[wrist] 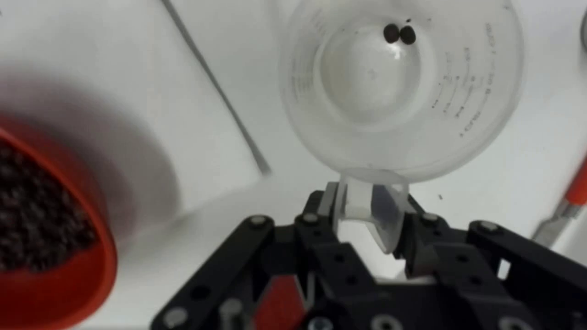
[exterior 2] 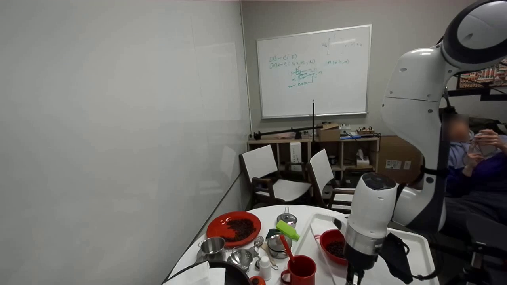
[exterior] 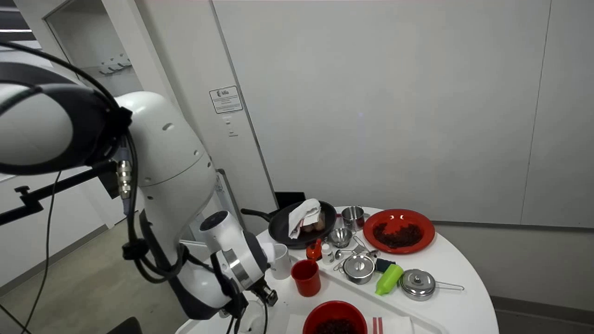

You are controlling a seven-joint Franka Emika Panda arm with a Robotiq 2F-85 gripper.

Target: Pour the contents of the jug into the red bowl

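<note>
We see the pincer [wrist: 371, 199] partway spread, fingers [wrist: 326, 201] against both sides of the handle [wrist: 373, 178], gripping the jug [wrist: 367, 91]. Two dark bits [wrist: 391, 33] lie inside; the jug is near the bowl [wrist: 108, 256], apart from it.

You have one jug [wrist: 394, 91] with two round dark pieces [wrist: 391, 33], one red bowl [exterior: 334, 308], one plate [exterior: 399, 216], one frying pan [exterior: 281, 227], one red mug [exterior: 306, 281], two lidded pots [exterior: 358, 269] and one green bottle [exterior: 389, 279].

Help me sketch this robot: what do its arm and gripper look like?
The arm is white and rounded, with black sections, a silver band near its end and black cables along it. The gripper is black and angular, with silver screw heads.
</note>
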